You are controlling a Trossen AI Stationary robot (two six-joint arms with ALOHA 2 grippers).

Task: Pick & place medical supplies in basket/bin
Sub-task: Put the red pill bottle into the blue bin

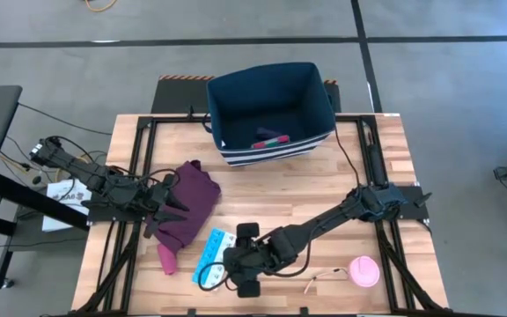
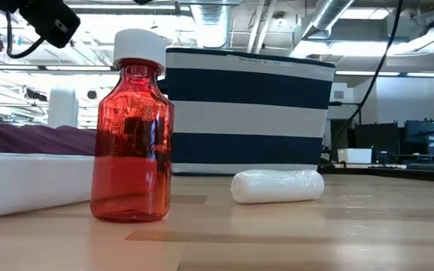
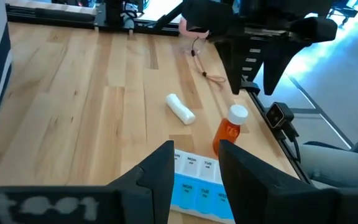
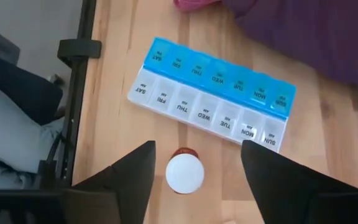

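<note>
Bottle [image 4: 184,173], red, white-capped: light, rigid, slick plastic; grip its round body below the cap. Right claw [image 4: 194,168] spread above, ungrasped.

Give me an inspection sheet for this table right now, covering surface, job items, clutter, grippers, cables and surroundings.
Surface: wooden table, bare between items.
Job's things: pill organizer flat near the front edge; red bottle upright, white cap on; white roll lying beside it; pink disc with tan cord at front right; striped blue bin at the back, something pink and green inside.
Clutter: maroon cloth on the left side.
Grippers: right gripper open, directly above the bottle cap; left gripper open, empty, at the cloth.
Cables: black cables off the table's left edge and by the bin.
Surroundings: grey floor; a seated person's legs at the front edge.
</note>
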